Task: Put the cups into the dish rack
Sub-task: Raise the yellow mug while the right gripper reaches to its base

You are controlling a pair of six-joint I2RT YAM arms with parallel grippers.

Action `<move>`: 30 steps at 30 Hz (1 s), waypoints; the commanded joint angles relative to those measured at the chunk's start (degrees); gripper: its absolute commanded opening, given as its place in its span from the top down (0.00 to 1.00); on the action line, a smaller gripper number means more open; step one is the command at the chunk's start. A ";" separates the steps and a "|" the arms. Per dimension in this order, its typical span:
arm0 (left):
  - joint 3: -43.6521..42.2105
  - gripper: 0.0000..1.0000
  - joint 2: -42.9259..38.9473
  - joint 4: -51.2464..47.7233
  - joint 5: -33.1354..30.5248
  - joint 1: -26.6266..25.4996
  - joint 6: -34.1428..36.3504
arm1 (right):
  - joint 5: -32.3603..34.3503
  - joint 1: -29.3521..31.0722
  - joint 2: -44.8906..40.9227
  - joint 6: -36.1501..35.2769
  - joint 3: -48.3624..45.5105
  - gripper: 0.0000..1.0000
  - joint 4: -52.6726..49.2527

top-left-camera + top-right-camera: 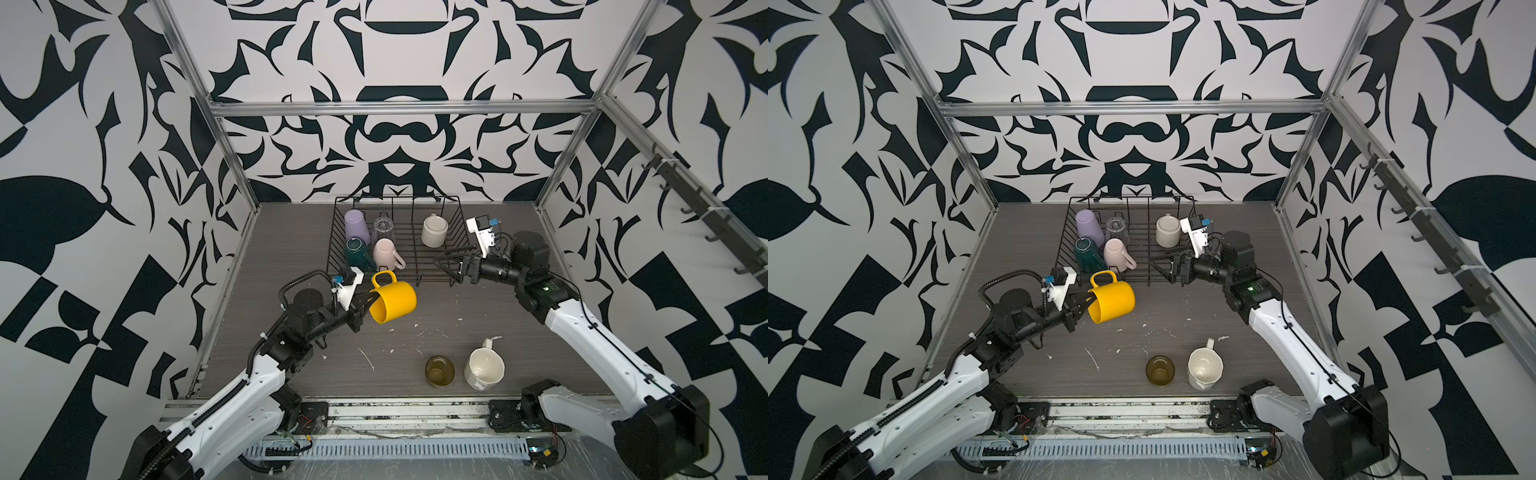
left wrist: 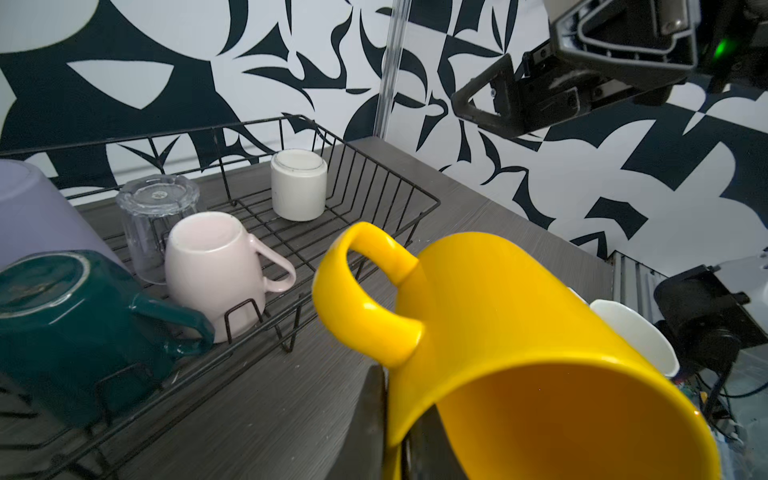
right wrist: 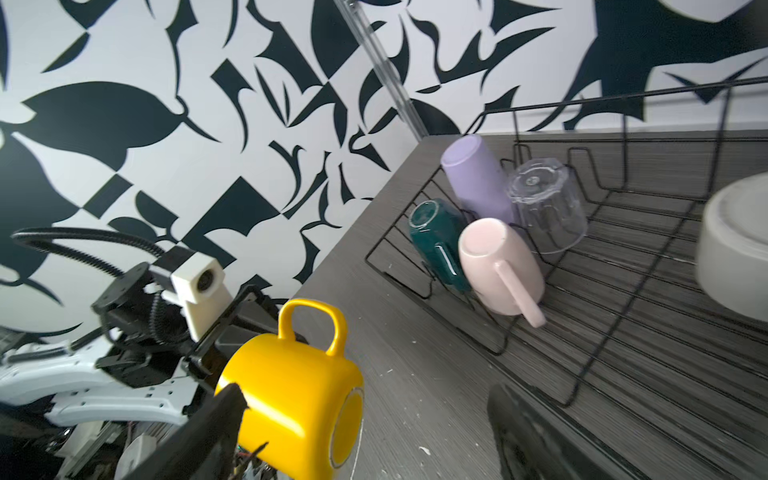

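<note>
My left gripper (image 1: 368,305) (image 2: 397,432) is shut on the rim of the yellow mug (image 1: 395,301) (image 3: 291,386), one finger inside and one outside. The mug hangs on its side, handle up, just in front of the dish rack (image 1: 419,259) (image 1: 1142,257). Upside down in the rack stand a lilac tumbler (image 1: 356,226), clear glass (image 1: 383,226), dark green mug (image 1: 358,253), pink mug (image 1: 386,254) and cream mug (image 1: 434,230). My right gripper (image 1: 446,270) (image 3: 365,415) hovers open at the rack's front right corner, holding nothing. The olive glass (image 1: 439,370) and white faceted mug (image 1: 484,369) stand upright near the table's front.
Aluminium frame posts (image 1: 232,166) and patterned walls close in the grey table (image 1: 291,249) on three sides. A metal rail (image 1: 395,409) with the arm bases runs along the front edge. White specks (image 1: 368,359) are scattered mid-table. A hook bar (image 1: 706,216) runs along the right wall.
</note>
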 commanded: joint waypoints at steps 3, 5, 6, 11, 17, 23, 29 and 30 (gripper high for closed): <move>1.69 1.00 0.24 13.30 7.20 2.07 -2.32 | -4.83 4.46 1.73 -2.14 1.81 0.07 2.27; 2.25 1.00 0.98 13.88 8.87 2.76 -2.81 | -4.46 6.17 2.97 -3.31 2.51 0.07 1.31; 2.49 1.00 1.25 14.02 9.91 3.03 -3.07 | -3.95 6.66 3.42 -3.52 2.56 0.07 1.22; 3.56 1.00 3.04 14.93 14.27 4.42 -4.86 | -4.17 9.08 6.30 -2.15 2.47 0.07 5.00; 3.31 1.00 4.07 18.88 17.01 6.23 -8.12 | -5.51 12.24 10.12 -0.65 3.27 0.07 8.43; 2.94 1.00 4.99 23.12 18.94 7.99 -11.19 | -7.57 14.02 12.63 2.01 3.18 0.08 13.01; 2.89 1.00 5.92 25.45 19.22 8.87 -12.76 | -9.62 15.65 14.53 3.11 3.88 0.09 14.03; 2.90 1.00 6.05 25.90 19.44 9.01 -13.18 | -9.57 15.80 14.69 3.11 3.89 0.09 14.03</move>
